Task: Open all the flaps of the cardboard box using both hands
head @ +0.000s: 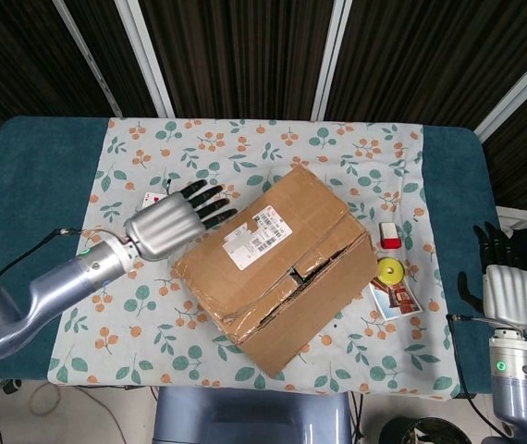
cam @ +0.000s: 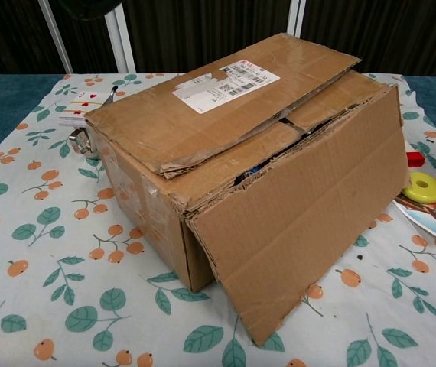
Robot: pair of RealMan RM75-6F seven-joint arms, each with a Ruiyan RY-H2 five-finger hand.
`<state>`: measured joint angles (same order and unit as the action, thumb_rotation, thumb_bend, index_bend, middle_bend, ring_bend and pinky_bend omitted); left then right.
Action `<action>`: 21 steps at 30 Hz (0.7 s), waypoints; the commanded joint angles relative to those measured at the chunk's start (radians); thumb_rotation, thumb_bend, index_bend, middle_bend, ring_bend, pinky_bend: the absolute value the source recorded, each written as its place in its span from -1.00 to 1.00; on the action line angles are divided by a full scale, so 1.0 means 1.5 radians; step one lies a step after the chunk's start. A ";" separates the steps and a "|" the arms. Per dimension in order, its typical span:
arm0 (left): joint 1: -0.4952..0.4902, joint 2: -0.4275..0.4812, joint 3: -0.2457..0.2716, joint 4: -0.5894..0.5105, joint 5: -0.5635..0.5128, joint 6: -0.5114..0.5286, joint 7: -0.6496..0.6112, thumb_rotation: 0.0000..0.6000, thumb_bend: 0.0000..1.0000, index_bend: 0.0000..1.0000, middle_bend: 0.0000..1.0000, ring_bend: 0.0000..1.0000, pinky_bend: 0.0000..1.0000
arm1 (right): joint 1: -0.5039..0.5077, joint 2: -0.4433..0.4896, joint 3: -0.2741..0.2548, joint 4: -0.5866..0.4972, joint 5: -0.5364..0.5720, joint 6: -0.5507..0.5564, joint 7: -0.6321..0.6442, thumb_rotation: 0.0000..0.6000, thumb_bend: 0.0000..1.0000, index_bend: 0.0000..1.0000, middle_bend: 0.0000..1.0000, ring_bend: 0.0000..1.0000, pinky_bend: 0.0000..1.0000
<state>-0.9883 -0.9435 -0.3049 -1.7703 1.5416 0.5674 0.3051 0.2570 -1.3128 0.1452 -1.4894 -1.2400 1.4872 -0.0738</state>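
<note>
The cardboard box (head: 273,264) sits at the middle of the table, turned at an angle; it fills the chest view (cam: 241,168). Its top flap with the white label (head: 262,234) lies closed. The near long flap (cam: 302,229) hangs down the front side. My left hand (head: 169,222) hovers with fingers spread just left of the box's upper left edge, holding nothing. My right hand (head: 507,289) stays open at the table's right edge, far from the box.
A stack of playing cards (cam: 80,107) lies left of the box, mostly hidden under my left hand in the head view. A red and white block (head: 389,236), a yellow disc (head: 391,272) and a picture card (head: 395,300) lie right of the box.
</note>
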 commanded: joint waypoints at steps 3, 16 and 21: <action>-0.093 -0.044 0.004 0.031 0.058 -0.076 0.008 1.00 0.54 -0.76 -0.69 -0.85 -0.63 | -0.002 -0.003 0.005 0.004 0.002 -0.009 0.005 1.00 0.06 -0.91 -0.96 -0.97 -0.54; -0.209 -0.149 0.066 0.087 0.171 -0.088 -0.047 1.00 0.58 -0.75 -0.65 -0.84 -0.62 | -0.008 -0.005 0.023 0.006 0.012 -0.023 0.013 1.00 0.06 -0.91 -0.96 -0.97 -0.54; -0.234 -0.170 0.083 0.102 0.188 -0.080 -0.069 1.00 0.58 -0.74 -0.61 -0.84 -0.62 | -0.011 -0.005 0.029 0.006 0.017 -0.028 0.016 1.00 0.06 -0.91 -0.96 -0.97 -0.54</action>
<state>-1.3346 -1.1940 -0.1857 -1.6222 1.8189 0.4440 0.2064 0.2410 -1.3200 0.1890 -1.4804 -1.2152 1.4459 -0.0495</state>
